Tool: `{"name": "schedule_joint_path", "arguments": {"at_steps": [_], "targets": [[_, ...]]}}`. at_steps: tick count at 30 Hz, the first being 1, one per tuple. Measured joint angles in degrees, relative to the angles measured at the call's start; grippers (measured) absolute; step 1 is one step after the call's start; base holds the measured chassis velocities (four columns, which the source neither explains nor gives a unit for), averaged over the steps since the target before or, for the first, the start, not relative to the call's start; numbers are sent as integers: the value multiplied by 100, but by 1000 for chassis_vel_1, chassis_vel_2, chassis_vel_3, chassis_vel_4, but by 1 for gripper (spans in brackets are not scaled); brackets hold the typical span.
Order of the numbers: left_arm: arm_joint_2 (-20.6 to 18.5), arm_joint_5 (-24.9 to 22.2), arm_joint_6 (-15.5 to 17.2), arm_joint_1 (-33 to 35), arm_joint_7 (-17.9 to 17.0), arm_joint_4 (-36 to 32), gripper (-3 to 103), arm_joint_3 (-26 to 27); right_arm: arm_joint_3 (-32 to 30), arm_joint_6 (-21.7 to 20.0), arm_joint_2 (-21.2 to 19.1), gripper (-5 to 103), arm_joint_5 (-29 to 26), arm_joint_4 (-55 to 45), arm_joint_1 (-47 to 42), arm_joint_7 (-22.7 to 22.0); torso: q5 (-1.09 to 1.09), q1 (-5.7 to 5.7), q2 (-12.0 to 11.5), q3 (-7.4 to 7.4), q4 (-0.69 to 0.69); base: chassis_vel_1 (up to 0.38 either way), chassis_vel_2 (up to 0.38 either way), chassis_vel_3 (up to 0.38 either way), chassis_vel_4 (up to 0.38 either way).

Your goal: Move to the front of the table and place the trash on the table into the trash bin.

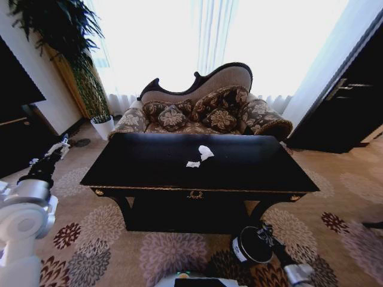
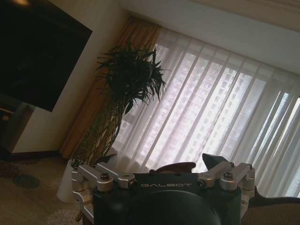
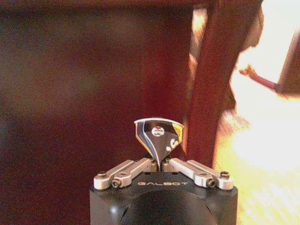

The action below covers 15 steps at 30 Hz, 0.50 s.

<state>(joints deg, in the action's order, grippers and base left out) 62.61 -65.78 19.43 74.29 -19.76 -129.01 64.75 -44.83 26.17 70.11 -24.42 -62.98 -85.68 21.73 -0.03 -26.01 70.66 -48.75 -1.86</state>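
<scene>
— So, where do we see the trash? Two white crumpled paper scraps (image 1: 201, 155) lie together near the middle of the table (image 1: 137, 170), the larger one just beyond the smaller. A dark crumpled wrapper (image 3: 158, 137) with yellow and white print is pinched in our right gripper (image 3: 160, 164), its fingers closed together on the wrapper's lower tip.

— And where is that gripper relative to the bin?

— Low on the right, on the near side of the table. In the head view the right gripper (image 1: 267, 234) sits just above the trash bin (image 1: 250, 246), which stands on the patterned carpet (image 1: 161, 251) by the table's near right leg. The paper scraps are well apart from it, up on the tabletop and farther away.

— What about our left side?

— Our left gripper (image 2: 163, 174) is raised at the far left, beside the table and well apart from the scraps. Its fingers stand spread wide with nothing between them. It faces a tall potted plant (image 2: 126, 89) and bright curtains (image 2: 220, 112). Beyond the table stands a patterned sofa (image 1: 203, 110).
</scene>
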Motion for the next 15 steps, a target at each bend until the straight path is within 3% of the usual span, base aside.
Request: {"name": "schedule_joint_path", "arguments": {"at_steps": [5,15], "targets": [[-2,-2,-5,-8,3,7,100,-32,177,22,115,0,395,680,207,-466,1,0,0,0,-1,0,0,0,0],[-13,6,-5,22,4,-57,100,-50,565,156,238,0,-203,1044,415,-634,3,0,0,0,-1,0,0,0,0]]}}
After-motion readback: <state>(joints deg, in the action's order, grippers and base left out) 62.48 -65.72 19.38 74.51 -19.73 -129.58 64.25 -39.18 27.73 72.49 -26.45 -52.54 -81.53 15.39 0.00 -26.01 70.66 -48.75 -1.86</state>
